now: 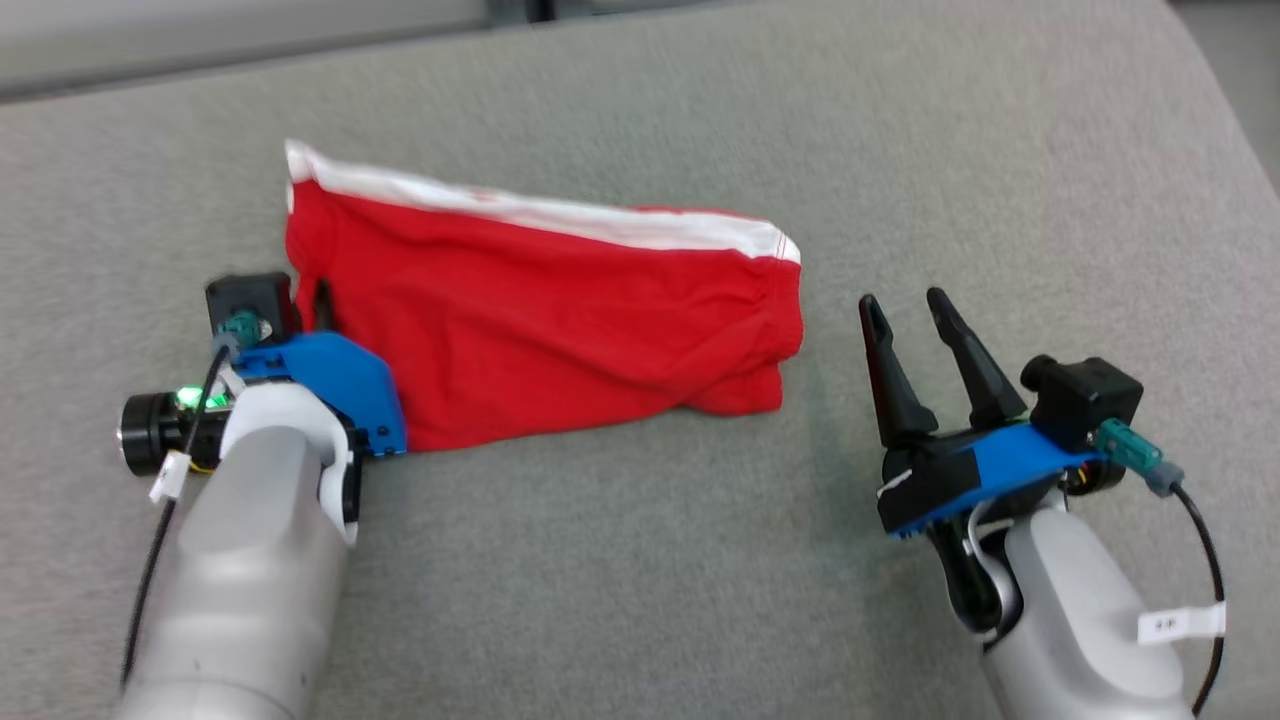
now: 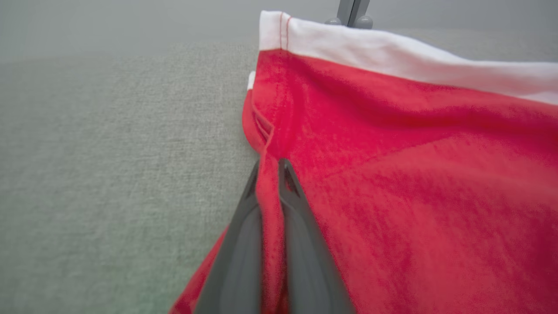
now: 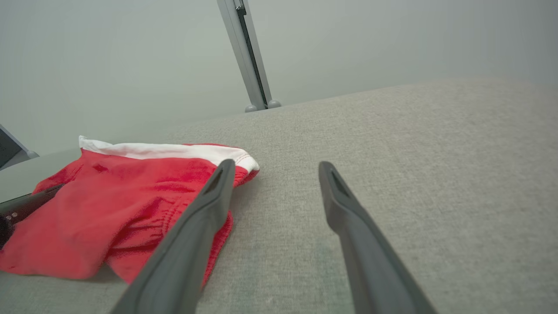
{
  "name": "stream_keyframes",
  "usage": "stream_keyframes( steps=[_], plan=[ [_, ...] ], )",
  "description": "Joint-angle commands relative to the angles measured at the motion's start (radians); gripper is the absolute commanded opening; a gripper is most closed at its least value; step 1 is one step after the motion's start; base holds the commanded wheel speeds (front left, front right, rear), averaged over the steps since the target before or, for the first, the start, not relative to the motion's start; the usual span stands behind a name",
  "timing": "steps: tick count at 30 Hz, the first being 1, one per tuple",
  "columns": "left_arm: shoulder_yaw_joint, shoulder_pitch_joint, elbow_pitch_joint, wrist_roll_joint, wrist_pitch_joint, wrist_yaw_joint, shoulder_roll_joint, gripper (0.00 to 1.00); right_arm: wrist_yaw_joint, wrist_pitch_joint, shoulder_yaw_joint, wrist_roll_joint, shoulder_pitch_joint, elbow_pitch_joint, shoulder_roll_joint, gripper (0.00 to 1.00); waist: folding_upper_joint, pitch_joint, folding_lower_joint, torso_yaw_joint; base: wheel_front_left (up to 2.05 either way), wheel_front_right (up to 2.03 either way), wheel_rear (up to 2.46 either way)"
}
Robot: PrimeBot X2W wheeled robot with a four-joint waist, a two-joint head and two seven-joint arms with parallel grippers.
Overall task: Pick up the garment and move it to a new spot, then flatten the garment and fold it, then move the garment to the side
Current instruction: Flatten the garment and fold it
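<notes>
Two grippers: left gripper (image 2: 269,174) is clamped on cloth; right gripper (image 1: 903,308) is spread wide, holding nothing.
Garment: red shorts (image 1: 560,320) lie on the grey cushion (image 1: 640,580) with the white waistband (image 1: 560,215) along the far edge. Mostly flat, with some wrinkles below the waistband's right corner.
Left grip: jaws pinch a thin ridge of the side edge just below the waistband's left end. The wrist view shows red fabric squeezed between them.
Right position: just off the waistband's right end, on the robot's side of it, clear of the cloth, tips pointing away from the robot.
Step (my read): straightening and flattening the garment where it lies. Grasp made, just for a brief tug.
Do it well: the pinch looks shallow, only a narrow fold. Tug gently and keep low, and watch for slip.
Option: put the right gripper on the waistband's right end before tugging. A two-point pull keeps the waistband taut, so less flattening later.
Risk: a one-sided tug will likely drag and bunch the cloth below the waistband's right end.
After the tug: pull apart along the waistband line.
</notes>
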Motion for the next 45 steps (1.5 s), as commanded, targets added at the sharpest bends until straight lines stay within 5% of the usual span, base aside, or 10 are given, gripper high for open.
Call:
stream_keyframes(
  steps=[1,11,12,13,24,37,38,40,45],
  plan=[
    [0.000,0.050,0.022,-0.008,-0.004,0.000,0.000,0.00,0.000,0.000,-0.006,-0.010,0.019,0.008,-0.002,1.00,0.0002,-0.023,0.0000,0.006,0.00,0.00,0.00],
    [0.004,0.220,-0.021,-0.055,-0.071,-0.013,-0.040,0.00,0.000,0.000,-0.027,-0.071,0.112,0.051,-0.002,1.00,0.0002,-0.143,0.0000,0.116,0.00,0.00,0.00],
    [-0.002,0.236,-0.037,-0.054,-0.073,-0.008,-0.043,0.84,0.000,0.000,-0.022,-0.074,0.111,0.054,-0.001,1.00,0.0002,-0.145,0.0000,0.126,0.00,0.00,0.00],
    [0.000,0.249,-0.062,-0.061,-0.073,-0.002,-0.044,1.00,0.000,0.000,-0.024,-0.077,0.107,0.056,-0.002,1.00,0.0002,-0.146,0.0000,0.138,0.00,0.00,0.00],
    [-0.120,0.407,-0.400,-0.120,-0.075,0.051,-0.050,1.00,0.000,0.000,-0.027,-0.122,-0.038,0.172,-0.002,1.00,0.0002,-0.119,0.0000,0.228,0.00,0.00,0.00],
    [-0.214,0.446,-0.521,-0.165,-0.075,0.114,-0.050,1.00,0.000,0.003,0.026,-0.070,-0.081,0.495,-0.002,1.00,0.0002,-0.106,0.0000,0.243,0.00,0.00,0.00],
    [-0.212,0.444,-0.527,-0.160,-0.075,0.117,-0.050,1.00,0.000,0.005,0.040,-0.059,-0.077,0.508,-0.002,0.79,0.0002,-0.103,0.0000,0.241,0.00,0.00,0.00],
    [-0.208,0.445,-0.539,-0.153,-0.075,0.119,-0.050,1.00,0.000,0.007,0.062,-0.029,-0.078,0.522,-0.001,0.00,0.0002,-0.099,0.0000,0.236,0.00,0.00,0.00],
    [-0.199,0.445,-0.558,-0.139,-0.075,0.123,-0.050,1.00,0.000,0.007,0.088,0.031,-0.080,0.492,0.000,0.00,0.0002,-0.096,0.0000,0.224,0.00,0.00,0.00]
  ],
)
